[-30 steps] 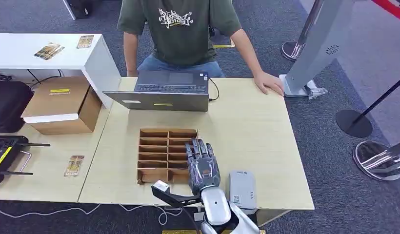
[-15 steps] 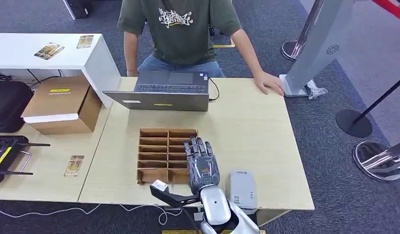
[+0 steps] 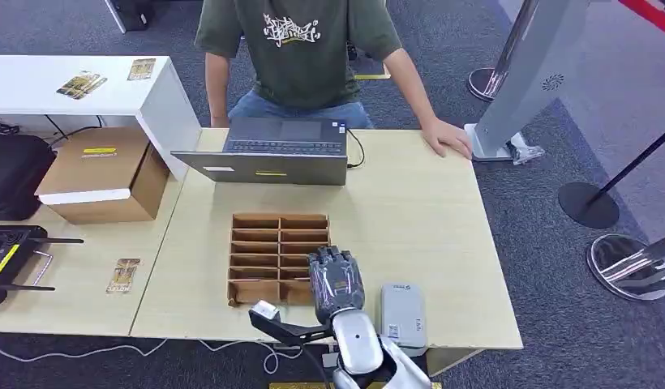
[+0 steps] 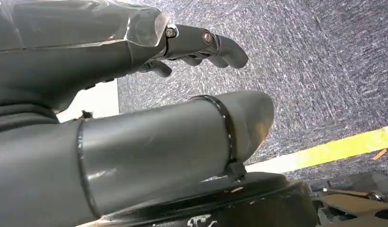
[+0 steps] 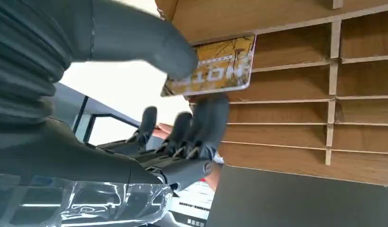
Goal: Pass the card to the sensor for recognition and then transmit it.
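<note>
My right hand (image 3: 336,282) hangs over the near right cells of the wooden divider tray (image 3: 256,220), fingers curled downward. In the right wrist view a yellow card (image 5: 219,66) with printed lettering is pinched between the thumb (image 5: 149,38) and the dark fingers (image 5: 206,118), just in front of the tray's slots (image 5: 296,85). The grey card sensor (image 3: 403,316) lies flat on the table right of that hand. My left hand (image 4: 135,118) hangs over carpet beside the table, fingers apart and holding nothing.
A laptop (image 3: 272,150) sits at the table's far edge with a person (image 3: 301,49) behind it, one hand (image 3: 447,136) resting on the table. A cardboard box (image 3: 102,174) and a loose card (image 3: 123,275) lie on the left table. Stanchion bases (image 3: 629,263) stand right.
My right hand has stayed in place over the tray, and its fingers, stretched out before, have curled down.
</note>
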Robot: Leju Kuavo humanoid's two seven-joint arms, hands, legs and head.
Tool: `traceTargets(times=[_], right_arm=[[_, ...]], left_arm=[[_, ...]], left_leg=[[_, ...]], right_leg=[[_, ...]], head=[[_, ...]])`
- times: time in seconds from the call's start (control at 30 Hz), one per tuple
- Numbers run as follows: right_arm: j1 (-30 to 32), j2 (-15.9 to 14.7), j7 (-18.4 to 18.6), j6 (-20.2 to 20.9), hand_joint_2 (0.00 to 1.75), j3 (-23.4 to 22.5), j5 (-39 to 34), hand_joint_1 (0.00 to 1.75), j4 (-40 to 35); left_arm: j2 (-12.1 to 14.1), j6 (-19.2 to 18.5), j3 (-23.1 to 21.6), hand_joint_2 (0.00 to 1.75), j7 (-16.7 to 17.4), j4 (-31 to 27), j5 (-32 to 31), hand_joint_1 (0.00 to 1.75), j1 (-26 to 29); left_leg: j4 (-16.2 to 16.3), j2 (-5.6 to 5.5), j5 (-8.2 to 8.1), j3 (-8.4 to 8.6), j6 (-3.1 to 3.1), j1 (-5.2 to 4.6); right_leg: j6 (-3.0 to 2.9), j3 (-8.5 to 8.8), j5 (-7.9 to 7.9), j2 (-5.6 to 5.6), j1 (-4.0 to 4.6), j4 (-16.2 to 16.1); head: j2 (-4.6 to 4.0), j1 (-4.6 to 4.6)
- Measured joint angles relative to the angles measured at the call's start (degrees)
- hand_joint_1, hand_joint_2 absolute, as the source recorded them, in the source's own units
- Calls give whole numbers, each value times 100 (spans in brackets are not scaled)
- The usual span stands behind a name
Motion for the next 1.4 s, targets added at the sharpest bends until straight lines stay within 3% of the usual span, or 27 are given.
traceTargets(times=[0.8,1.07,1.4], right_arm=[[-40,48,15,-48,175,0,-48,175,24],[-13,-4,11,-590,175,-13,35,175,-280],[531,-227,-282,-1821,175,-567,391,175,-1721]], left_arm=[[0,11,4,0,20,0,24,0,0],[-39,245,4,0,125,0,11,0,1],[-37,260,4,0,155,0,-155,0,2]], left_leg=[[0,0,0,0,0,0],[0,0,0,1,0,0],[1,-1,-1,1,1,-1]], right_leg=[[0,0,0,-1,0,0],[0,0,0,0,0,0],[0,-1,0,-1,-1,-1]], head=[[0,0],[0,0],[0,0]])
